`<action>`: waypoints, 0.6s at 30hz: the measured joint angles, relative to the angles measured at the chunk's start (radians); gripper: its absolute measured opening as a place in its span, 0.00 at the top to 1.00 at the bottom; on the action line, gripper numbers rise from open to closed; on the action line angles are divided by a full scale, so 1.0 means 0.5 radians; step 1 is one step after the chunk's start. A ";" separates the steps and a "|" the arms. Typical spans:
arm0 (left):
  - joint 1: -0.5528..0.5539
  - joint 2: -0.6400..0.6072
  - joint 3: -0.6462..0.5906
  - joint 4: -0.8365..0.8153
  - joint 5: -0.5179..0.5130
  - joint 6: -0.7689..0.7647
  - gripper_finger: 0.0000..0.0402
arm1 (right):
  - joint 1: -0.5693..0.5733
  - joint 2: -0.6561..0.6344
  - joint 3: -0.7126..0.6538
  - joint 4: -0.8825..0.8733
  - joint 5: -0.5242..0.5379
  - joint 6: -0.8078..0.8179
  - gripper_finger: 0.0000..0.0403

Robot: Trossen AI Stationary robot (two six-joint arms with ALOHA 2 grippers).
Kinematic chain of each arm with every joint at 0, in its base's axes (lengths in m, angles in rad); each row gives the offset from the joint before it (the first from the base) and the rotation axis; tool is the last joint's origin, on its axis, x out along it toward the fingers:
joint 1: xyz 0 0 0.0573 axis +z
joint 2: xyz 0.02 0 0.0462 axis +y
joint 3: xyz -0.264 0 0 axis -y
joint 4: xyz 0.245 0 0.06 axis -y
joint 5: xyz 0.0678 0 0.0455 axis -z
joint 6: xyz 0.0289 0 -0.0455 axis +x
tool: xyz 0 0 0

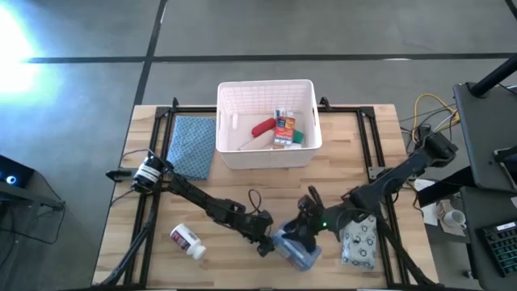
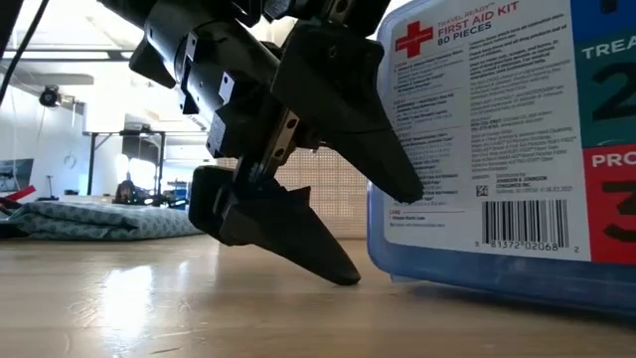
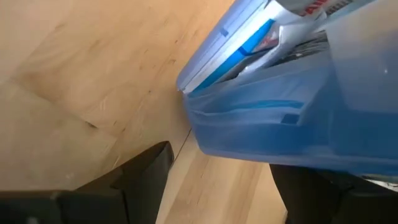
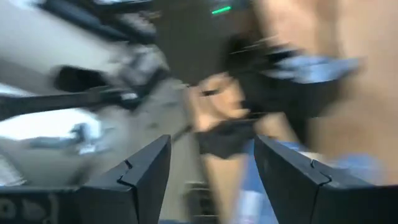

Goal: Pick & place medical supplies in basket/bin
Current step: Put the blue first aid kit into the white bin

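Looking down, the basket [image 1: 265, 121] at 12 o'clock is already holding a red tube [image 1: 263, 127] and boxes [image 1: 285, 128]; the bottle [image 1: 187, 241], pouch [image 1: 360, 242] and blue kit [image 1: 296, 249] are lying outside on the table [image 1: 226, 202], so most is left. Low down, the left tool [image 2: 343, 229] is standing spread beside the kit [image 2: 497, 139], not gripping. Its wrist view is showing the kit [image 3: 292, 118] beyond parted fingers. The right tool [image 4: 211, 162] is gaping, empty.
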 joint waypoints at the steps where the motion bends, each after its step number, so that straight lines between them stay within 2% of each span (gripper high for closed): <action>1: 0.000 0.000 0.000 -0.001 0.002 0.003 0.36 | 0.000 -0.023 0.039 -0.191 0.074 0.024 0.46; 4: 0.000 0.000 -0.001 -0.001 0.005 0.005 0.36 | -0.001 -0.089 0.133 -0.871 0.311 0.209 0.46; 6: 0.000 0.000 -0.003 -0.001 0.006 0.005 0.36 | -0.007 -0.136 0.139 -1.178 0.332 0.331 0.46; 7: 0.000 0.000 -0.004 -0.001 0.006 0.005 0.36 | -0.012 -0.173 0.110 -1.215 0.295 0.350 0.46; 9: -0.001 0.000 -0.005 -0.002 0.007 0.005 0.36 | -0.021 -0.250 0.004 -1.135 0.168 0.336 0.46; 12: -0.001 0.000 -0.009 -0.001 0.008 0.005 0.35 | -0.018 -0.366 -0.178 -0.815 0.034 0.322 0.46; 15: -0.002 0.000 -0.012 -0.001 0.009 0.005 0.35 | -0.011 -0.463 -0.320 -0.548 -0.029 0.382 0.46; 18: -0.002 0.000 -0.012 -0.001 0.010 0.005 0.35 | 0.000 -0.466 -0.365 -0.472 -0.086 0.451 0.45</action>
